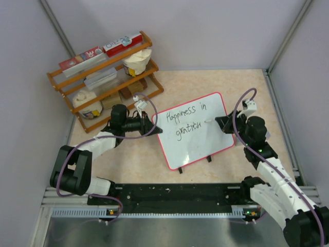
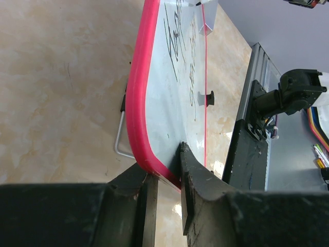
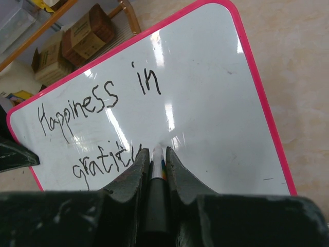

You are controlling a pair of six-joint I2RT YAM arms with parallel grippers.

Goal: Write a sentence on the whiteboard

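Whiteboard [image 1: 198, 146] sat mid-bench on its feet. Left gripper [image 1: 152, 125] clamped its left rim, likely to steady it against pen pressure; arm low, reaching from near-left corner. Right gripper [image 1: 220, 122] pinched a marker [image 3: 157, 172], tip on the board where the sentence [image 1: 184, 122] broke off, wrist angled in from right edge.

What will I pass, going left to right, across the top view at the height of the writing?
Wooden rack → left end effector, clamped on the whiteboard edge → the sentence → marker → right end effector.
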